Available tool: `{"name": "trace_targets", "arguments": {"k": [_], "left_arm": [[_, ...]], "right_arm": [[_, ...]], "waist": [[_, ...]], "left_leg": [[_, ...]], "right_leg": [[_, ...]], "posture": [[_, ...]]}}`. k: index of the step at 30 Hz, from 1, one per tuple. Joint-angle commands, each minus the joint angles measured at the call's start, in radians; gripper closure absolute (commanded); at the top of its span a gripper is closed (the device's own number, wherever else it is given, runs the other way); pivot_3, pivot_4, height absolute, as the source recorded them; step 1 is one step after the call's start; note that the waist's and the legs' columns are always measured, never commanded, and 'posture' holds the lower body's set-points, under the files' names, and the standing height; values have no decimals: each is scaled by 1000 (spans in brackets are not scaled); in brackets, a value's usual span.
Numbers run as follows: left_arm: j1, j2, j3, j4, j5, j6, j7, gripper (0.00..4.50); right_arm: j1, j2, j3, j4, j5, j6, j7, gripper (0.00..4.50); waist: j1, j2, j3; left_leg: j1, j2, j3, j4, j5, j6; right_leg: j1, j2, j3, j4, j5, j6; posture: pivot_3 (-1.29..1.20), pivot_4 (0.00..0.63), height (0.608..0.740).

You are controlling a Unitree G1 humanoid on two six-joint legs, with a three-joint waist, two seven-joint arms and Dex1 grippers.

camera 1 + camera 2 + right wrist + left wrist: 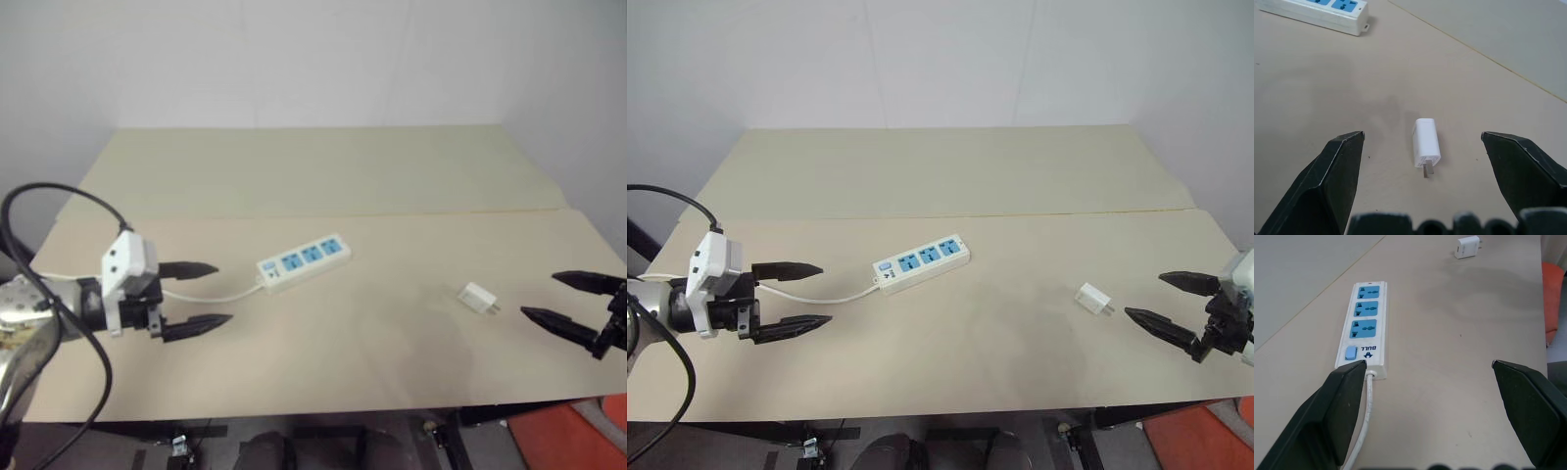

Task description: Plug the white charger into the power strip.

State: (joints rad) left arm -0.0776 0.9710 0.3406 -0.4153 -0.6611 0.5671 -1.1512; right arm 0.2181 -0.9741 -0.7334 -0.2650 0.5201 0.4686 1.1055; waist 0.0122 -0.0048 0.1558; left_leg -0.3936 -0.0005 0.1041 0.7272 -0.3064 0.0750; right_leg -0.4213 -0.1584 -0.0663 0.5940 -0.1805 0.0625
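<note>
On the beige table (392, 362), the power strip (305, 260) lay flat near the middle, set at a slant, its three blue sockets facing up and its switch end turned toward the robot's left. A thin white cord (211, 296) ran from that end leftward across the surface, passing between the fingers of the left gripper (201, 296). That gripper hovered to the left of the strip with its two black fingers spread wide and nothing between them but the cord on the table below; the fingertips pointed at the strip's switch end. To the right, well apart from the strip, the white charger (478, 298) lay on its side, its two short metal prongs pointing toward the right gripper (563, 299). The right gripper stood just beside the charger, its fingers likewise spread wide and empty, with the charger lying in line with the gap between them, as the right wrist view showed.
</note>
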Motion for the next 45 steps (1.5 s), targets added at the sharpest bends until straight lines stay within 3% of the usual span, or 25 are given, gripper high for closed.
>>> {"name": "trace_targets", "arguments": {"k": [1, 8, 16, 22, 30, 38, 45], "left_arm": [[-36, 10, -15, 17, -6, -16, -14, 32], [-108, -25, -88, 76, 41, -61, 2, 32], [-162, -36, -124, 207, 128, -165, -10, 32], [-237, -119, -180, 328, 205, -253, 39, 32], [-366, -201, -269, 574, 288, -390, -25, 32], [-530, -324, -362, 873, 388, -546, -74, 32], [-589, -413, -399, 1000, 437, -621, -83, 32]], "right_arm": [[10, -8, -73, -69, 45, 41, -6, 0], [-80, -14, 24, -103, 105, 75, -28, 0], [-275, -11, 229, -55, 92, 39, -33, 0], [-422, 22, 383, -14, 72, 0, -19, 0], [-535, 75, 529, 0, 53, -25, 9, 0], [-565, 75, 557, 35, 33, -61, 40, 0], [-545, 61, 531, 30, 38, -58, 51, 0]], "waist": [[0, 0, 0], [-4, -1, 0], [-6, -1, 0], [-1, -1, 0], [0, -1, 1], [-2, -2, 1], [-3, -2, 1]], "left_leg": [[0, 0, 0, 0, 0, 0], [1, 0, 0, 0, 0, 0], [1, 0, 1, -1, 0, 0], [1, 0, 1, -1, 0, 0], [1, -1, 3, -1, 0, 0], [-2, -1, 3, 0, 0, 0], [-3, -1, 5, 1, 0, 0]], "right_leg": [[0, 0, 0, 0, 0, 0], [1, 0, 0, 0, 0, 0], [0, 0, 1, 0, 0, -1], [0, 0, 0, 0, 0, -1], [0, 1, -1, 0, 0, -1], [0, 3, -2, 1, 2, 1], [-1, 3, -2, 1, 2, 1]], "posture": [[0, 150, 740], [0, 150, 740], [0, 150, 740], [0, 150, 740], [0, 150, 740], [0, 150, 740], [0, 150, 740]]}}
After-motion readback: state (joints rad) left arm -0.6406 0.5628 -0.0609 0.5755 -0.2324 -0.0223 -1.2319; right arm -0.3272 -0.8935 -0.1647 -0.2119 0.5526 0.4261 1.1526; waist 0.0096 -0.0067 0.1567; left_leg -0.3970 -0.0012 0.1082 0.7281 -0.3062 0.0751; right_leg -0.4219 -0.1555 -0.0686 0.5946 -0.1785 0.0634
